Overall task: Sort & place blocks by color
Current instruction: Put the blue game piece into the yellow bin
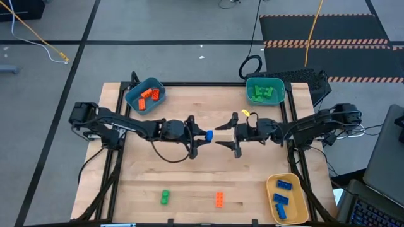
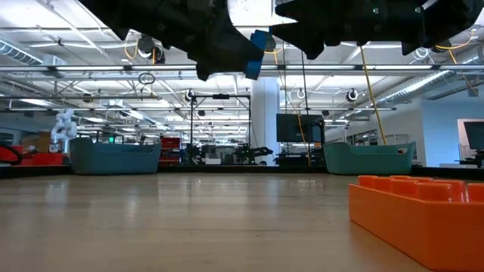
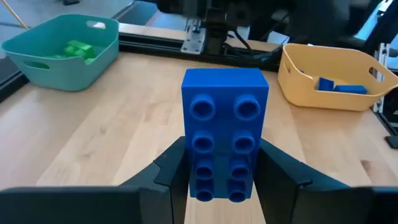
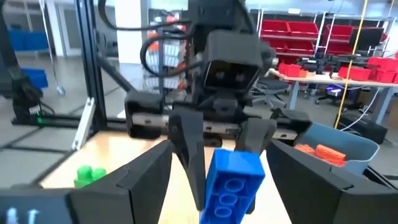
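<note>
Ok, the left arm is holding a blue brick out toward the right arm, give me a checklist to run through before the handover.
1. Left gripper shut on the blue brick: ok.
2. Brick lifted off the table: ok, low view shows it high up.
3. Right gripper open and facing the brick: ok.
4. Right jaws already around the brick: not ok, still apart from it.
5. Yellow bin holding blue bricks ready: ok.
6. Loose green brick and orange brick away from the arms: ok.

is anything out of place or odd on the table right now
Nothing looks spilled or damaged. Two blocks remain unsorted on the bare wood at the table's front: a green block and an orange block. The left gripper holds a blue block in mid-air, facing the open right gripper.
</note>
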`<control>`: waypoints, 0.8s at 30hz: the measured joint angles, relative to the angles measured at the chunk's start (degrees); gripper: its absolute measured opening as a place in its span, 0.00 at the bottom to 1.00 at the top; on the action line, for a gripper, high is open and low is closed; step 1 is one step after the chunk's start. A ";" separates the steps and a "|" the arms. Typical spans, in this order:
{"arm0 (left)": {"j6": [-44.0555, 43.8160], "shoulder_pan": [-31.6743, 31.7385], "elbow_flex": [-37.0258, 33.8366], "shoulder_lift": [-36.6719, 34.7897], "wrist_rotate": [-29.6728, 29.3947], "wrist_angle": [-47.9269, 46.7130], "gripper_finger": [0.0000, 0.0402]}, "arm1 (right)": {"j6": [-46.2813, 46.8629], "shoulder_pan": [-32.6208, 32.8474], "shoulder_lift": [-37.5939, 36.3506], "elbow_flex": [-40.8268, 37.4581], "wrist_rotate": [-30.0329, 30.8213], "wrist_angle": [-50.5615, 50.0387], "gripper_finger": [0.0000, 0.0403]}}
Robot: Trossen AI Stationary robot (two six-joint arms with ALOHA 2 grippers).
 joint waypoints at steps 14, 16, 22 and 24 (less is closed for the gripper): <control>1.49 -1.03 -0.02 0.38 0.17 3.46 0.34 | -0.09 -0.23 9.20 0.02 0.15 10.51 0.64; 1.53 -1.19 -0.02 0.38 0.17 3.46 0.34 | 0.28 -0.26 10.01 0.04 0.22 10.91 0.64; 1.53 -1.07 0.08 1.53 0.09 4.67 0.34 | 2.46 -0.25 9.99 0.07 1.38 13.44 0.64; 1.49 -1.07 0.02 2.10 0.11 4.65 0.34 | 3.12 -0.27 10.08 0.05 1.91 12.94 0.64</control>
